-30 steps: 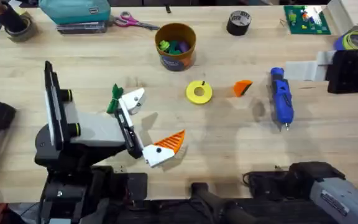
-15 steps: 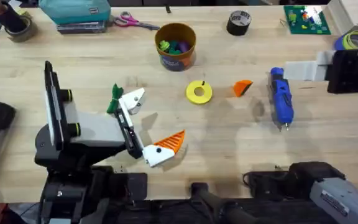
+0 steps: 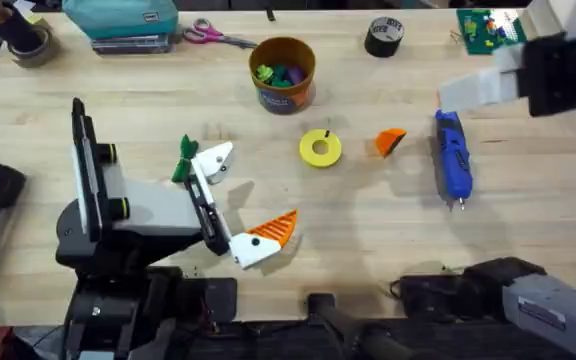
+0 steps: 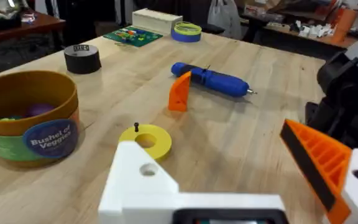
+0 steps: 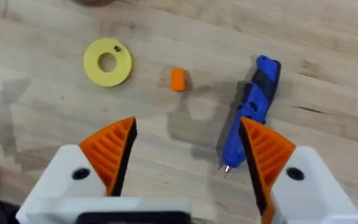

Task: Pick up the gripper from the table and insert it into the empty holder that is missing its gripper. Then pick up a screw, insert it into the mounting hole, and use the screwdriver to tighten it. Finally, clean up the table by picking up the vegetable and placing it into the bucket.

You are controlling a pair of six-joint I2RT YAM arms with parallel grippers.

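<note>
The loose orange gripper [image 3: 390, 141] lies on the table [image 3: 368, 230] between the yellow disc [image 3: 320, 149] and the blue screwdriver [image 3: 453, 157]. The right gripper [image 5: 185, 155] hovers above them, jaws spread and empty. The left gripper [image 3: 238, 200] rests low, jaws spread, its holder [image 3: 212, 160] bare beside the green vegetable [image 3: 185, 158].

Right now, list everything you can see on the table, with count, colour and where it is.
Gripper wedge: one, orange, loose, right of the disc.
Disc: one, yellow, table centre.
Screw: one, dark, upright on the disc.
Screwdriver: one, blue, right side.
Bucket: one, yellow, behind the disc, toys inside.
Vegetable: one, green, beside the holder.
Tape roll: one, black, far edge.
Scissors: one pair, pink handles, far edge.
Holder: white, left gripper's bare finger.
Left gripper: open.
Right gripper: open, above the screwdriver.
</note>
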